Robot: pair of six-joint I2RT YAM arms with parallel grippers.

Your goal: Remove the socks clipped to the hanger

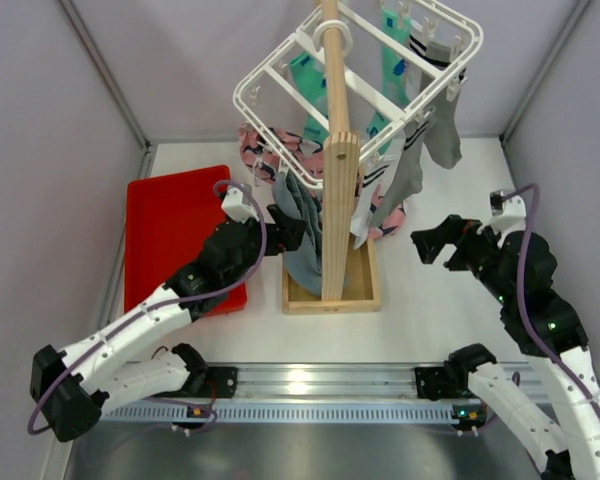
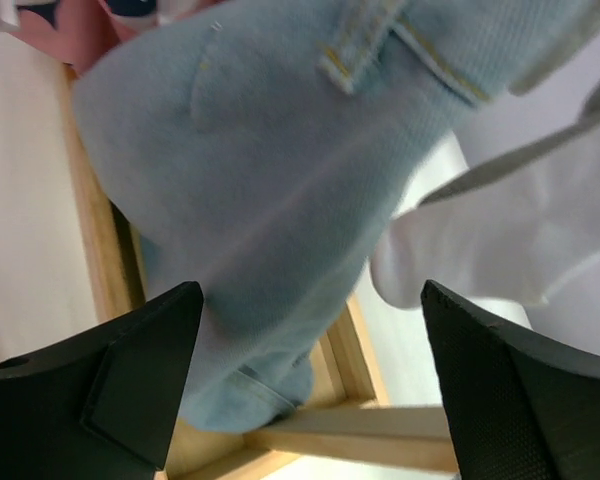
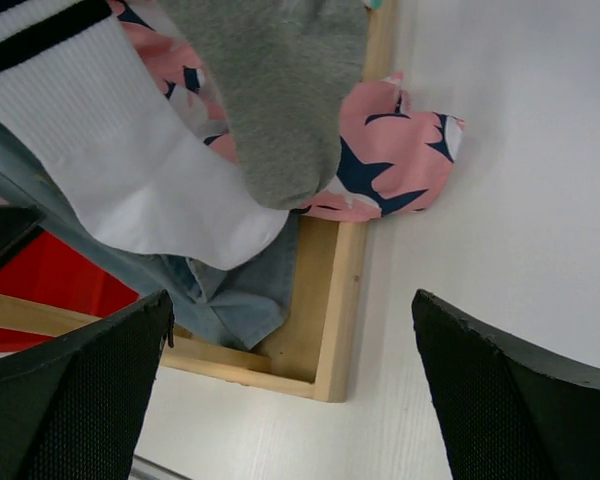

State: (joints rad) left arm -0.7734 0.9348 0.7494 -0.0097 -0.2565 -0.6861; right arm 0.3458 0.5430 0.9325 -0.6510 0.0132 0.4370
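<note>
The white grid hanger [image 1: 250, 97] hangs at the top of a wooden post [image 1: 338, 150]. Clipped to it are teal socks [image 1: 310, 85], grey socks [image 1: 442, 135] and a white sock with black stripes [image 1: 365, 205]. My left gripper [image 1: 290, 228] is open, well above the table beside the blue-grey cloth [image 2: 280, 170], which fills the space ahead of its jaws [image 2: 310, 400]; a white sock's toe [image 2: 480, 240] hangs to the right. My right gripper [image 1: 430, 240] is open, apart from the socks. Its view [image 3: 290, 400] shows a grey sock's toe [image 3: 280, 100] and the striped white sock [image 3: 130, 170] above.
The post stands in a wooden box base [image 3: 340, 300] where the blue-grey cloth's end [image 3: 240, 300] rests. A pink cloth with navy print [image 3: 390, 150] drapes behind the base. A red tray [image 1: 175, 230] lies at the left. Grey walls enclose the table.
</note>
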